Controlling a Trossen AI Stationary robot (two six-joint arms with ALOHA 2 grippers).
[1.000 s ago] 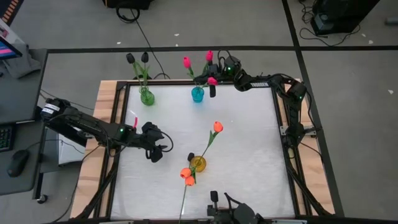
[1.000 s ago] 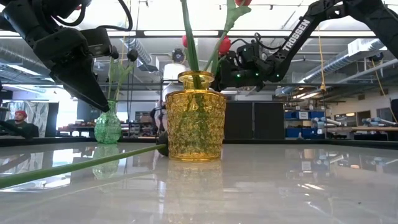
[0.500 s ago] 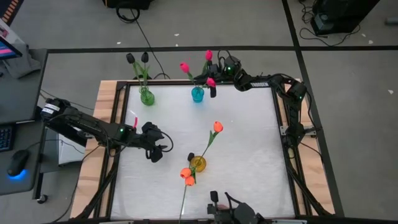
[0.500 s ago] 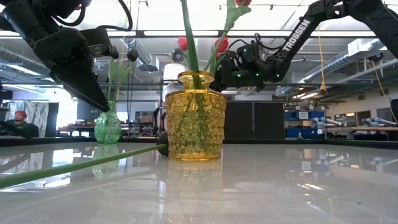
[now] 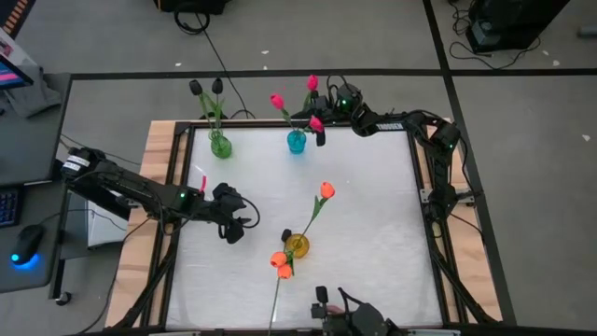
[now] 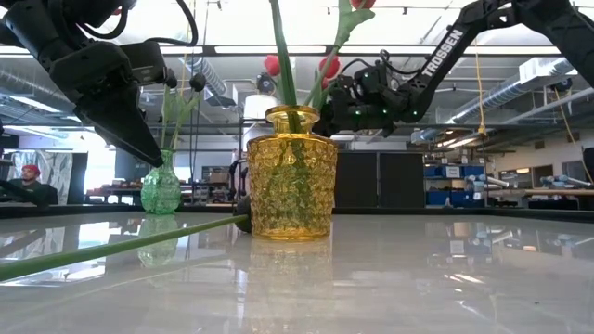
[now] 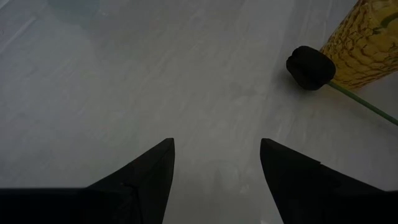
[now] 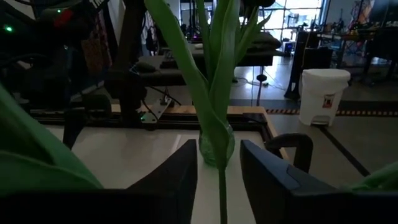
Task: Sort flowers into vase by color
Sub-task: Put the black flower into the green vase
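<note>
Three glass vases stand on the white table. The green vase (image 5: 221,146) holds two black tulips (image 5: 206,88). The blue vase (image 5: 296,141) holds pink-red tulips (image 5: 276,100); one bud (image 5: 316,122) leans over my right gripper (image 5: 319,136). That gripper is open, and a green stem (image 8: 222,190) runs through the gap (image 8: 219,142), which is much wider than the stem. The yellow vase (image 5: 297,245) holds orange tulips (image 5: 326,190). A black tulip (image 7: 310,68) lies on the table beside it, stem (image 5: 275,303) toward the near edge. My left gripper (image 5: 239,230) hovers open to the yellow vase's left (image 7: 216,142).
The wooden table rim (image 5: 160,177) frames the white top. Bare table lies between the yellow vase and the two far vases, and to the right. Camera gear (image 5: 345,317) sits at the near edge. In the low view a person (image 6: 28,181) sits far behind the table.
The leftmost pink-red bud in the blue vase has swayed a little toward the table's left and near side. The left arm has kept still.
</note>
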